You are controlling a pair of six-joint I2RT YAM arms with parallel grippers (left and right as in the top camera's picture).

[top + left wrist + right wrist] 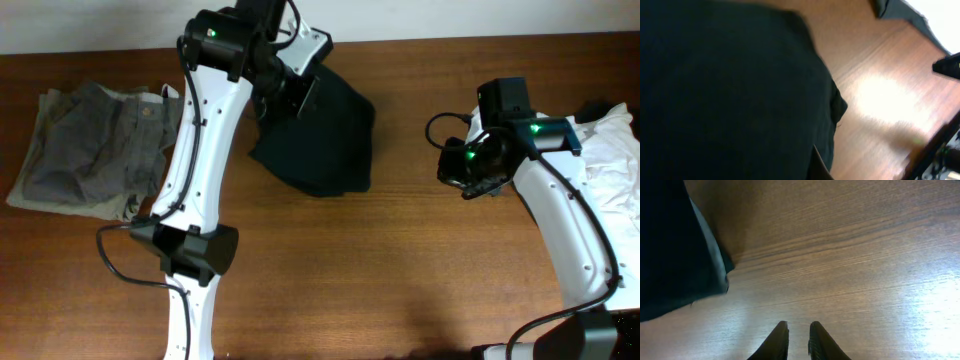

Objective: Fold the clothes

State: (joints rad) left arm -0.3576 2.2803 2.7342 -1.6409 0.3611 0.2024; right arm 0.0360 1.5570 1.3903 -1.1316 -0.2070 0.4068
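Wood lies bare along the near side of the table (400,280). Over it our right gripper (799,342) hangs with its jaws only a narrow slit apart and nothing between them.

At about the same depth, the grey-khaki shorts (90,150) lie at the left edge and the white shirt (610,150) at the right edge, just beside our right arm.

The black shorts (325,140) are a crumpled heap left of the right gripper and reaching farther back. They are well apart from it, with open tabletop between. The heap runs roughly from near to far, with no clear long axis.

At its far left corner our left gripper (296,95) is closed. The cloth rises to it and covers about the left half of its wrist view, so we judge it has a pinch of the shorts, though its fingers are hidden.

We judge the right arm is the free one nearer the heap's right edge. It would need to travel left and open wider.
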